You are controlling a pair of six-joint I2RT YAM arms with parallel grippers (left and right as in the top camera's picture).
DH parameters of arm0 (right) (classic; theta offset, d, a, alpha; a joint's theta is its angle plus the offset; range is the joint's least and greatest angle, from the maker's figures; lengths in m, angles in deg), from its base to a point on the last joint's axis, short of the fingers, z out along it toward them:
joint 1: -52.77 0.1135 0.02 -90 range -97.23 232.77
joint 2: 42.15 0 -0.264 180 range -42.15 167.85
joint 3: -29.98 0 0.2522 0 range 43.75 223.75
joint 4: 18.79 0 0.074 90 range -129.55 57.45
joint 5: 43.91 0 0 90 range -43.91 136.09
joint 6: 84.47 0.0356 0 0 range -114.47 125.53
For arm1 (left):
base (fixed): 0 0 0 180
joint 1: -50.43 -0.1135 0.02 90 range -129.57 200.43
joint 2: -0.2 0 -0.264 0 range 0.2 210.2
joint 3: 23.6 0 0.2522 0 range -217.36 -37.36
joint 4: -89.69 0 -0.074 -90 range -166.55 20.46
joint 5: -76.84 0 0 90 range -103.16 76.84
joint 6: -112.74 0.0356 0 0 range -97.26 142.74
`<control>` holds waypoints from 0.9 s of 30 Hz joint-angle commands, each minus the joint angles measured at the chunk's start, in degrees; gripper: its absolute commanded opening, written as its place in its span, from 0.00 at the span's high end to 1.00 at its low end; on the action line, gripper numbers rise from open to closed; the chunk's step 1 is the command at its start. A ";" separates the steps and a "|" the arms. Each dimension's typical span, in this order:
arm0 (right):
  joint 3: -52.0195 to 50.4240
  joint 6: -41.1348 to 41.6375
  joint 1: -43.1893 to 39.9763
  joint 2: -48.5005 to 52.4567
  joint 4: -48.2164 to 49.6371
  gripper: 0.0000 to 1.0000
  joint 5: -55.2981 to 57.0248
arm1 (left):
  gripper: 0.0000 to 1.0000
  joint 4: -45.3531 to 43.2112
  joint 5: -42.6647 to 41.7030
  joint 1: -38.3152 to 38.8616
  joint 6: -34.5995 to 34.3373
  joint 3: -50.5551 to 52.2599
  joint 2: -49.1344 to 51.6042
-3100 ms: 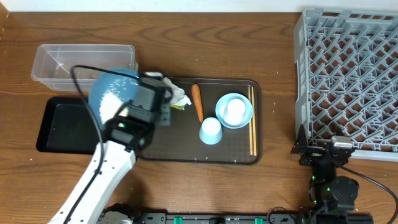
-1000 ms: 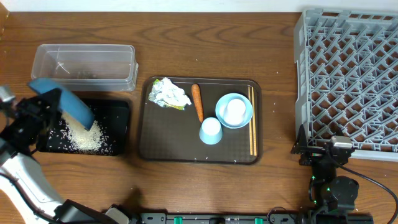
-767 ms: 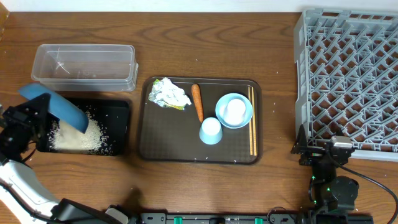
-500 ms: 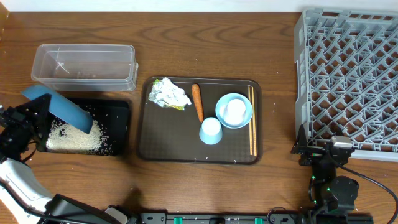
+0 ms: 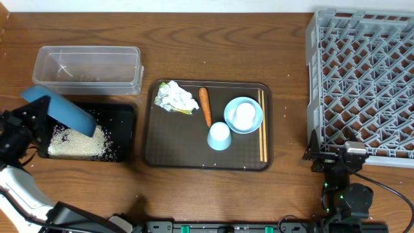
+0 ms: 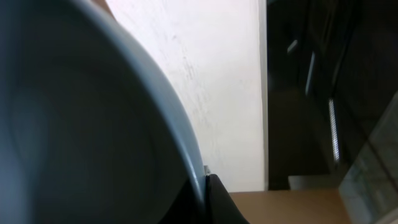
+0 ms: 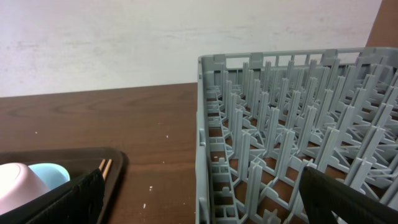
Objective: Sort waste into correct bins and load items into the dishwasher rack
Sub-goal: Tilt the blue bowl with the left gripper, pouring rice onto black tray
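My left gripper (image 5: pixel 24 129) is shut on the rim of the large blue bowl (image 5: pixel 61 111) and holds it tipped on edge over the left end of the black tray (image 5: pixel 123 123). Loose white rice (image 5: pixel 74 142) lies in that tray. In the left wrist view the bowl (image 6: pixel 93 124) fills the left side, with a finger of my gripper (image 6: pixel 204 190) against its rim. The wrapper (image 5: pixel 176 97), carrot (image 5: pixel 204 105), small light-blue bowl (image 5: pixel 244 114), upturned cup (image 5: pixel 219 136) and chopsticks (image 5: pixel 262 133) lie on the brown serving tray (image 5: pixel 187 152). My right gripper (image 7: pixel 205 208) is open and empty beside the grey rack (image 5: pixel 362 77).
The clear tub (image 5: pixel 87 68) stands just behind the black tray. No rice grains show on the brown serving tray. In the right wrist view the rack's near wall (image 7: pixel 208 149) is right ahead, with the chopsticks' tips (image 7: pixel 104 165) at the left.
The left gripper carried the bowl from the serving tray's corner out to the black tray and tipped it. The rice left the bowl and now lies in the tray. The right arm is still.
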 commanded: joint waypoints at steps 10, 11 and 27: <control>-0.09 -0.72 0.00 -0.24 -0.26 0.01 -0.28 | 0.94 -0.72 -7.08 -0.44 -1.49 -0.15 -1.57; -0.09 -0.72 0.00 -0.24 -0.26 0.01 -0.28 | 0.94 -1.27 -6.10 -0.20 0.48 -0.15 -2.51; -0.09 -0.72 0.00 -0.24 -0.26 0.01 -0.28 | 0.94 -0.55 -3.43 22.12 -0.85 -0.15 -23.67</control>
